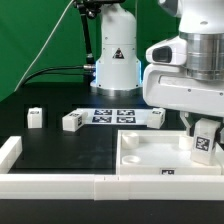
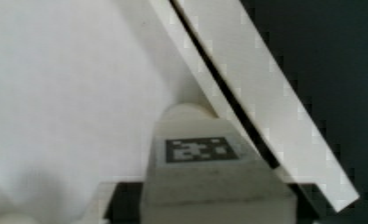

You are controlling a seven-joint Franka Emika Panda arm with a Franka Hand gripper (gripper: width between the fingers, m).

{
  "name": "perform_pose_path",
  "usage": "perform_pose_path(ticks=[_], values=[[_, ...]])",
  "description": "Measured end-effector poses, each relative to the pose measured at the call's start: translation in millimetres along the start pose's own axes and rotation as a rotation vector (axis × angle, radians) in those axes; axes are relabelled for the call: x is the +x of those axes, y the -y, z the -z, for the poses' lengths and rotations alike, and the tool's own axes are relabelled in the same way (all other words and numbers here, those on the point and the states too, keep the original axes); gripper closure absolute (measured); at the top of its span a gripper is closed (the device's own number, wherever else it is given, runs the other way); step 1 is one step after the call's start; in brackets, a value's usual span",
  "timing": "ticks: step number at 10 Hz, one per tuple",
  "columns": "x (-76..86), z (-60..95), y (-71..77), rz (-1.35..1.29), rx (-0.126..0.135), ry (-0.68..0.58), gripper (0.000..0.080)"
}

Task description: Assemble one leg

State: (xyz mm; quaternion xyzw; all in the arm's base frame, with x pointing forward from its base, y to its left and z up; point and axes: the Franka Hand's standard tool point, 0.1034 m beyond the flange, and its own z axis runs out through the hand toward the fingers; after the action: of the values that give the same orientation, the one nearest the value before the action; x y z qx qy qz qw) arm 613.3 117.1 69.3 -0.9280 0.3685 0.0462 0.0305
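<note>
In the exterior view the hand (image 1: 203, 133) gripped a leg (image 1: 204, 143) upright over the tray (image 1: 140, 160) at the exterior view's right, with three more legs (image 1: 72, 121) and the marker board (image 1: 113, 116) on the bench (image 1: 60, 145), while the wrist view showed that tagged leg (image 2: 202, 150) pinched between the fingers (image 2: 122, 200) against the tray's white floor (image 2: 74, 90).

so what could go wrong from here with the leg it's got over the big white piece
1. The leg is held in the gripper close to the edge wall of the large white square piece; it could catch on that wall instead of seating.
2. The wrist view shows the leg tight beside the wall, with the socket only partly visible, so alignment is uncertain.
3. Pressing down misaligned could shift the square piece.
</note>
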Motion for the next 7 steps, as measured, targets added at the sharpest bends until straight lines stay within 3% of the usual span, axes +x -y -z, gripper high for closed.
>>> perform_pose_path(ticks=[6, 7], values=[[-3.4, -2.6, 4.9, -0.498, 0.018, 0.004, 0.0508], [-3.6, -2.6, 5.0, -0.470, 0.018, 0.004, 0.0313]])
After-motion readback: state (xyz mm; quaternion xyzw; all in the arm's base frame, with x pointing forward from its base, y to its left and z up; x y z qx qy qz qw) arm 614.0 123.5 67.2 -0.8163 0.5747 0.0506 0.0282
